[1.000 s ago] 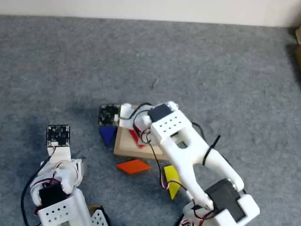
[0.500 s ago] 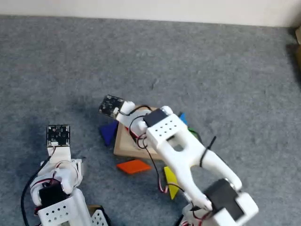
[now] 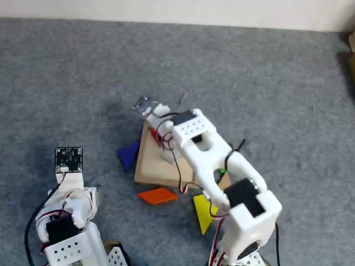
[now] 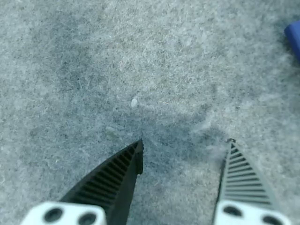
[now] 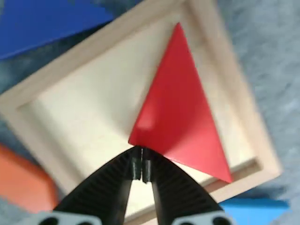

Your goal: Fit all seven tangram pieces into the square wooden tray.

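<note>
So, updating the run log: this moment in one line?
right gripper: shut, tips at corner of red triangle in tray | left gripper: open over carpet | orange piece, yellow piece outside tray

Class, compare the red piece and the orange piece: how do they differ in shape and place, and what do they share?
Shape: the red piece is a triangle; the orange piece has four sides. Place: the red piece lies inside the wooden tray; the orange piece lies on the carpet beside it. Contact: the right gripper has its shut fingers at the red piece's corner; nothing touches the orange piece. Both lie flat.
</note>
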Motion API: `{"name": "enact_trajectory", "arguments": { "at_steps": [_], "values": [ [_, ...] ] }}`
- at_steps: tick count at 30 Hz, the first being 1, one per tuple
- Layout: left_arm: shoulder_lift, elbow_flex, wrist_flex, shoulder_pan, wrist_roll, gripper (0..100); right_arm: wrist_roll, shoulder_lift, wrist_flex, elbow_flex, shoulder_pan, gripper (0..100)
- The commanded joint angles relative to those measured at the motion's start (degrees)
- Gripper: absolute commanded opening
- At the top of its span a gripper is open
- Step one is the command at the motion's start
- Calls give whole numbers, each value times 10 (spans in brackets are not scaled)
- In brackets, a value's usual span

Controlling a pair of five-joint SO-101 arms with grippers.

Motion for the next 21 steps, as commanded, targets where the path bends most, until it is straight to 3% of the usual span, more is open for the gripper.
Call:
{"name": "enact_trajectory", "arguments": {
  "at_steps": [1, 9, 21],
  "values": [
    [-4, -20, 1, -4, 5, 267, 55, 53, -12, -52, 23, 21],
    [-4, -20, 1, -4, 5, 267, 69, 80, -7, -131, 40, 19],
    [-4, -20, 1, -4, 5, 267, 65, -119, 129, -116, 34, 19]
  ]
}}
